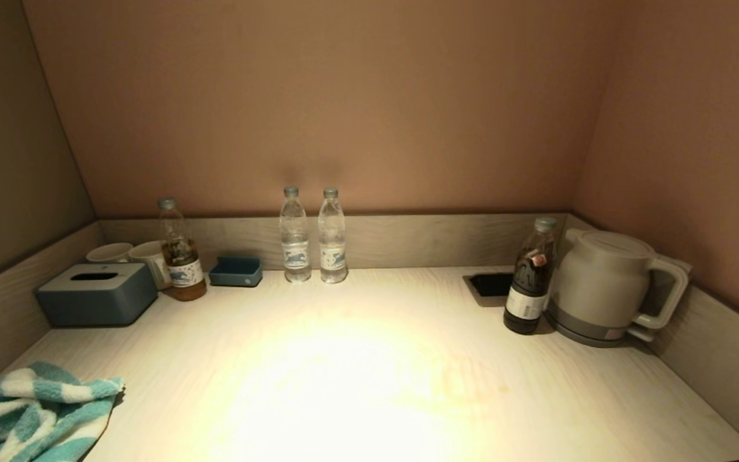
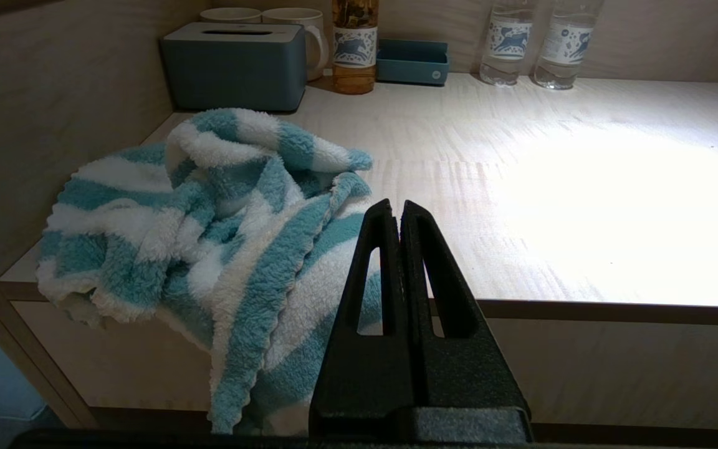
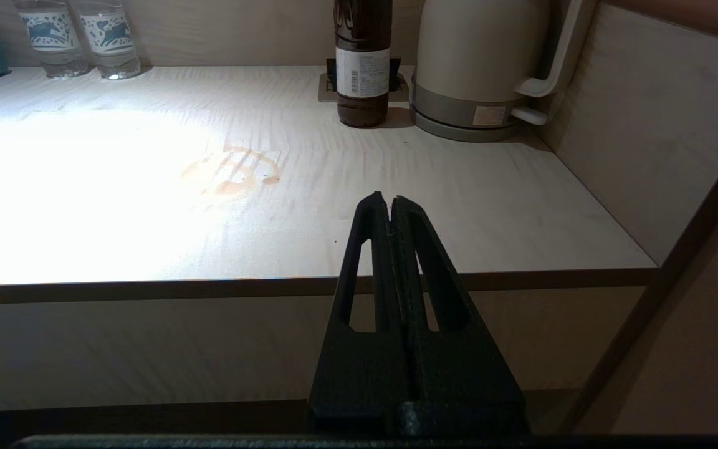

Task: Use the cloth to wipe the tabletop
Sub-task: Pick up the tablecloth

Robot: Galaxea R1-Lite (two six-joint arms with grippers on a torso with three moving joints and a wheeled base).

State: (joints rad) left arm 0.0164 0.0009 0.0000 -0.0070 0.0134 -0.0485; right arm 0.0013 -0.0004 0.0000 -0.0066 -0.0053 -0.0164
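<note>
Claw-wise, both of mine are pinched fully closed on nothing and parked low in front of the counter's front edge, so nothing has been grabbed yet. Left claw (image 2: 398, 209) points at the cloth (image 2: 209, 231), the fluffy teal-and-white striped towel bunched at the near left corner of the counter (image 1: 369, 385), with part of it hanging over the front edge. I'd guess it's sitting there because that's the easiest spot for my left arm to reach.

Going rightward along the back rim: grey-blue tissue box (image 1: 96, 294), two mugs (image 1: 131, 253) behind it, a tea bottle (image 1: 180, 250), a small blue tray (image 1: 236, 271), two water bottles (image 1: 313, 236), then the dark cutout (image 1: 491, 284), a dark bottle (image 1: 528, 278) and the kettle (image 1: 607, 287). Everything's pushed to the back, which leaves the middle open for wiping.

Right claw (image 3: 390, 202) faces an orange-brown stain (image 3: 234, 174) right of centre, probably the real target.
</note>
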